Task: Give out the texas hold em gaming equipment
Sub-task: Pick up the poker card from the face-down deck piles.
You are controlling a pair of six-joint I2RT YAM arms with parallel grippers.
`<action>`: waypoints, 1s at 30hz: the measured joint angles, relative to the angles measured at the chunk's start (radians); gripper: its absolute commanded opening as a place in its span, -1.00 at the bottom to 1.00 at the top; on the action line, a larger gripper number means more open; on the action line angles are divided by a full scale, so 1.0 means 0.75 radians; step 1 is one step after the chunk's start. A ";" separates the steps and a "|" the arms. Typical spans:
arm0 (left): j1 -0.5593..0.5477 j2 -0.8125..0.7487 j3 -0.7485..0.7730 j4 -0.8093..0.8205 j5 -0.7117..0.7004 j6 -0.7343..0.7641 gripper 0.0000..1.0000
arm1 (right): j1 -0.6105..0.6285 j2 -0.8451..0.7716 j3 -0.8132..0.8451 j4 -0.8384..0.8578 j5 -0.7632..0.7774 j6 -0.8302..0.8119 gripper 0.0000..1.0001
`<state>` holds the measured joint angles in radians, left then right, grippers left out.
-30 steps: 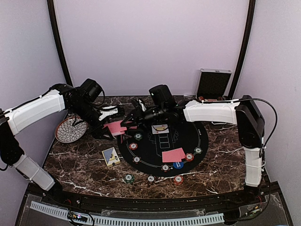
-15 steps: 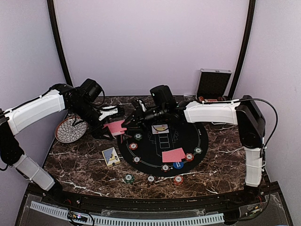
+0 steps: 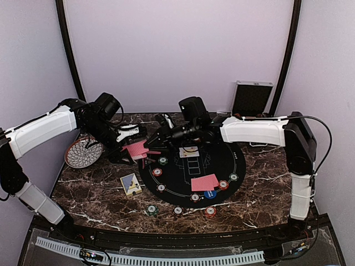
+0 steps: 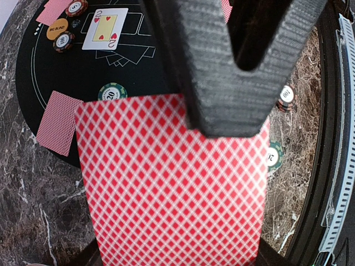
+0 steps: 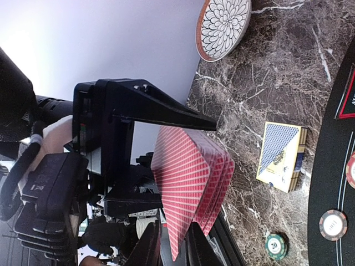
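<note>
While my left gripper [image 3: 127, 146] clamps the red-backed deck [image 5: 191, 183] just above the black mat [image 3: 224, 163], my right gripper [image 5: 172, 252] straddles the deck's corner, pinching or not I cannot tell; dealing now needs one card peeled off.

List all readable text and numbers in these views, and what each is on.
"2": face-up two of hearts.
"BIG BLIND": orange chip, small print.
"20": green chip on the black mat.
"20": another green chip on the marble table.
"100": dark-and-red-edged chip on the marble table.
Unreadable: blue card box print, mat markings, some remaining chips' numbers.
</note>
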<state>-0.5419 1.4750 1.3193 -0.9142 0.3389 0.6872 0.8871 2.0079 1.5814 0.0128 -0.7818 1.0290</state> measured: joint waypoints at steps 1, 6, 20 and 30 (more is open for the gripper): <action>0.000 0.000 0.000 0.000 0.000 0.000 -1.00 | 0.000 -0.005 -0.001 0.000 -0.003 -0.001 -0.66; 0.000 0.000 0.000 0.001 0.001 0.000 -1.00 | 0.000 -0.010 -0.016 0.004 -0.011 0.002 -0.67; 0.000 0.000 0.000 0.001 -0.001 0.000 -1.00 | -0.001 -0.010 -0.075 0.123 -0.053 0.100 -1.00; -0.002 0.000 0.000 0.023 -0.004 0.001 -1.00 | -0.050 -0.062 -0.144 0.108 -0.069 0.084 -1.00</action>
<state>-0.5430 1.4750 1.3193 -0.8967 0.3359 0.6876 0.8494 1.9617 1.4731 0.0937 -0.8337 1.0920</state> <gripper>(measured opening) 0.678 0.006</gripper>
